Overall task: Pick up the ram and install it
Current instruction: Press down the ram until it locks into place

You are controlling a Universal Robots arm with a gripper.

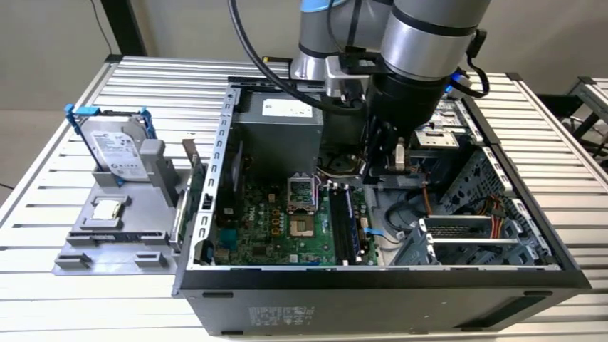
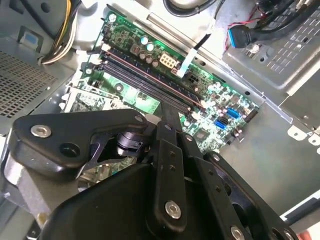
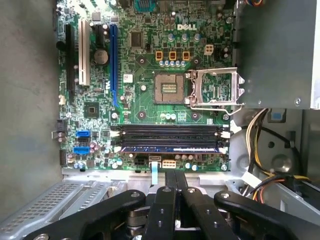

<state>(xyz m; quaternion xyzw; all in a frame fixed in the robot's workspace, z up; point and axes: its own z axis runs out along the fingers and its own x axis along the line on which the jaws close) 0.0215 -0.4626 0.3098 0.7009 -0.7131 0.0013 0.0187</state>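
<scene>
One flat, dark ram (image 3: 172, 148) stick lies seated in the slotted green motherboard (image 3: 145, 60).

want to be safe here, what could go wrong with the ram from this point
The ram lies in the slot nearest the pincer. If one end sits high, pressing could tilt it or strain the motherboard. Its white end latches may not have closed, leaving it loose.

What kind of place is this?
Probably a robot workbench for putting computers together: an open computer case with its green board bare, and a hard drive parked on the slatted table.
</scene>
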